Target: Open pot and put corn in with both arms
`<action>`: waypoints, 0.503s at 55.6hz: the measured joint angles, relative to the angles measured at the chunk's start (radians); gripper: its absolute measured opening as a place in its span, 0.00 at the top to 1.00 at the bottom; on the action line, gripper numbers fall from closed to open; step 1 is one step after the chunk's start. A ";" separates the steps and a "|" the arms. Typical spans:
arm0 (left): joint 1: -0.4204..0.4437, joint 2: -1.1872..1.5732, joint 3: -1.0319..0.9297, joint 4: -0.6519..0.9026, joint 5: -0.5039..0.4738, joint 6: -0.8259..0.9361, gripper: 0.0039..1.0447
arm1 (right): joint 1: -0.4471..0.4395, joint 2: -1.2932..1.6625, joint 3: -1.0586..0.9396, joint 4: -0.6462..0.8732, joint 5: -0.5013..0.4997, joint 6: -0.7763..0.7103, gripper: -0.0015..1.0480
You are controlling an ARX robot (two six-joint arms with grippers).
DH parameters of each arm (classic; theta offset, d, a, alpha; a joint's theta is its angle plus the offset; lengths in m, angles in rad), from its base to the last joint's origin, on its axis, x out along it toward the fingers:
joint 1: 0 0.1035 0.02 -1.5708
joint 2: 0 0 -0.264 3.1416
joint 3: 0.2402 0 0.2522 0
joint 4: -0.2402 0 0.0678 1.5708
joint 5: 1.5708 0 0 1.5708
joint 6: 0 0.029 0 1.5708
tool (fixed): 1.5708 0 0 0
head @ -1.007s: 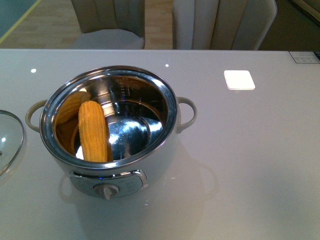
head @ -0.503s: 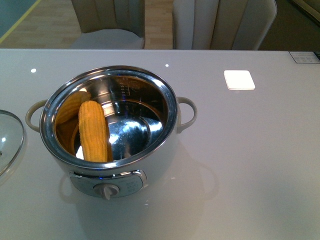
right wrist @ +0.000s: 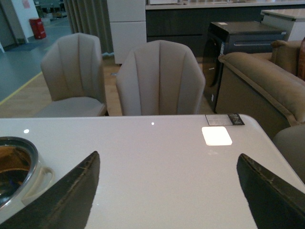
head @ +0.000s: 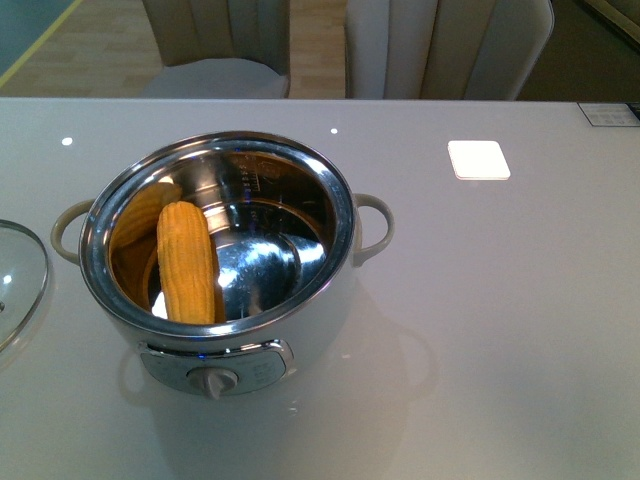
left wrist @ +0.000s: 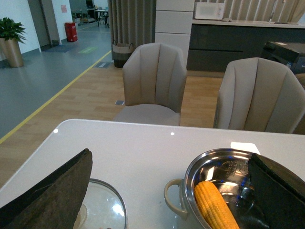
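Observation:
The white pot (head: 300, 330) stands uncovered on the table, its steel bowl showing and the dial panel facing me. Inside it the yellow corn (head: 187, 262) leans against the left wall; the cob (left wrist: 214, 207) also shows in the left wrist view inside the pot (left wrist: 190, 181). Neither arm appears in the front view. My left gripper (left wrist: 174, 191) is open, held back above the table with the pot's left side and the lid between its fingers. My right gripper (right wrist: 169, 191) is open over bare table, with the pot's rim (right wrist: 19, 167) off to one side.
A glass lid (head: 15, 280) lies flat on the table left of the pot and shows as the lid (left wrist: 102, 207) in the left wrist view. A white square pad (head: 478, 159) sits at the back right. Two beige chairs (head: 450, 45) stand behind the table's far edge.

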 joint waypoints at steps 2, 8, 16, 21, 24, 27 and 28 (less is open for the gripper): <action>0.000 0.000 0.000 0.000 0.000 0.000 0.07 | 0.000 0.000 0.000 0.000 0.000 0.000 0.08; 0.000 0.000 0.000 0.000 0.000 0.000 0.07 | 0.000 0.000 0.000 0.000 0.000 0.000 0.08; 0.000 0.000 0.000 0.000 0.000 0.000 0.07 | 0.000 0.000 0.000 0.000 0.000 0.000 0.08; 0.000 0.000 0.000 0.000 0.000 0.000 0.07 | 0.000 0.000 0.000 0.000 0.000 0.000 0.08; 0.000 0.000 0.000 0.000 0.000 0.000 0.07 | 0.000 0.000 0.000 0.000 0.000 0.000 0.08; 0.000 0.000 0.000 0.000 0.000 0.000 0.07 | 0.000 0.000 0.000 0.000 0.000 0.000 0.08; 0.000 0.000 0.000 0.000 0.000 0.000 0.07 | 0.000 0.000 0.000 0.000 0.000 0.000 0.08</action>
